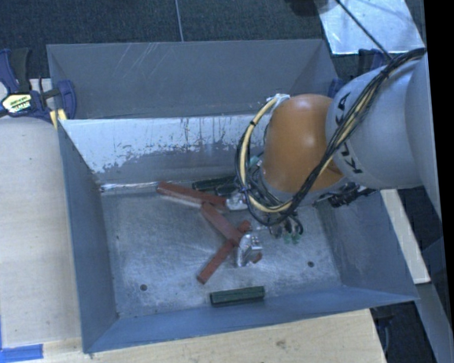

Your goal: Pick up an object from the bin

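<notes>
I am down in the bin (87, 252), my jaws low over its floor right of the middle, at one end of a tangle of reddish-brown strips (214, 216) that cross one another. I judge this the closing-in step, with the lift not yet begun. Whether my jaws are released or clenched I cannot tell (my orange cover (302, 142) and cables hide much), nor whether a strip sits between them. The next move calls for a firm grip on one strip alone, then a straight rise clear of the others. A dark bar (237, 296) lies apart by the front wall, another (211, 184) near the back. On my grey arm (396, 122) black letters begin "KU" — cables cross the rest.
</notes>
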Tool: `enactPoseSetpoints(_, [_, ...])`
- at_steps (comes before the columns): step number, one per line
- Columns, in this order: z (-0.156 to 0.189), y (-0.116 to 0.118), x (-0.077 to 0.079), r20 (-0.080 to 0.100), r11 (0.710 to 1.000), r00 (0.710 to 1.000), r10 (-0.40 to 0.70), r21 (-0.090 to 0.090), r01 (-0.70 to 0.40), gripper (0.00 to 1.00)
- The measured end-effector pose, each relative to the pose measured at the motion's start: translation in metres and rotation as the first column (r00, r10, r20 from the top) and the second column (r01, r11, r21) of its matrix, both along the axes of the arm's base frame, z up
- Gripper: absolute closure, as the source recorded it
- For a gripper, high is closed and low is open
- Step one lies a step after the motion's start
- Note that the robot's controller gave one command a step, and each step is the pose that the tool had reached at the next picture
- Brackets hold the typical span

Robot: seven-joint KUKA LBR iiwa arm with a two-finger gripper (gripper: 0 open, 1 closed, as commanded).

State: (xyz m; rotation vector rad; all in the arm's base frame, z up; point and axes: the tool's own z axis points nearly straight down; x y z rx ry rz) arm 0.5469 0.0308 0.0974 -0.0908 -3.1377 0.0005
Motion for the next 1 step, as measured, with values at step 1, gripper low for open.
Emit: enactPoseSetpoints(1, [0.0401,0.0021,0.0014,0.006,0.999,0.999,0.032,0.0,-0.032,0.0])
